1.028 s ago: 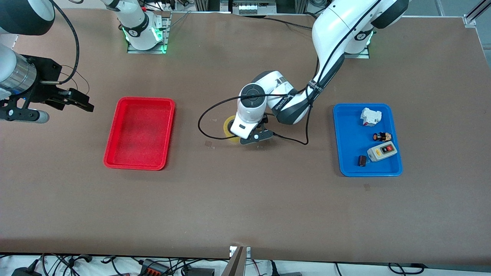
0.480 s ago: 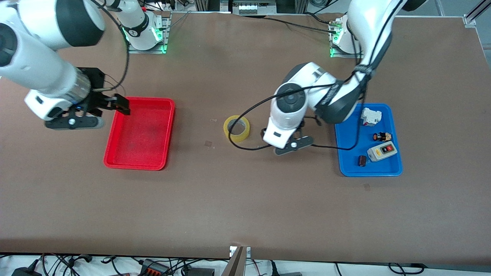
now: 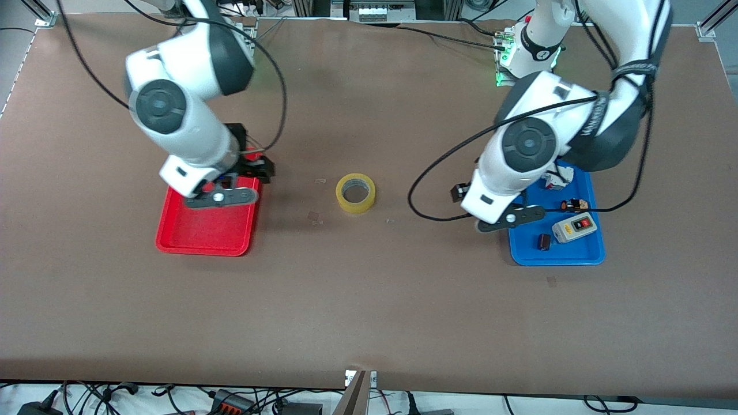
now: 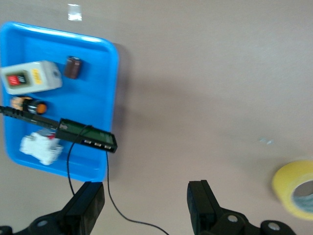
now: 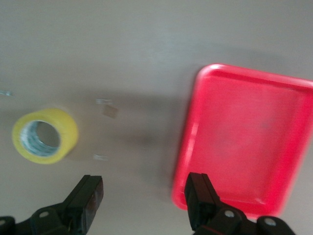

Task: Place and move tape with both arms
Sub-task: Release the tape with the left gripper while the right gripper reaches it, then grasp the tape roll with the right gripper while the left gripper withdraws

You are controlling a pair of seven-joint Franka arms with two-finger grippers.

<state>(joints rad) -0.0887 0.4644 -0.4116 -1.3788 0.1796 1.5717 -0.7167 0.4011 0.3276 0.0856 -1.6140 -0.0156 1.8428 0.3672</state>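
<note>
The tape (image 3: 356, 206), a yellowish ring with a wide hole, lies flat on the brown table midway between the two trays, and nothing touches it. My right gripper (image 3: 259, 170) hangs open and empty over the edge of the red tray (image 3: 202, 245) that faces the tape. The right wrist view shows the tape (image 5: 66, 139) off to one side of the open right gripper (image 5: 143, 196). My left gripper (image 3: 459, 193) hangs open and empty over bare table between the tape and the blue tray (image 3: 522, 253). In the left wrist view, the left gripper (image 4: 145, 205) has the tape (image 4: 288, 183) at the picture's edge.
The blue tray (image 4: 113, 63) holds a white breaker (image 3: 558, 177), a small orange-and-black part (image 3: 573, 204), a grey switch box (image 3: 573, 226) and a dark block (image 3: 543, 242). The red tray (image 5: 254, 142) holds nothing. A black cable (image 3: 426, 216) loops below the left arm.
The left arm has drawn away from the tape toward the blue tray. The right arm has swung in from the table's end to the red tray. The tape stays put.
</note>
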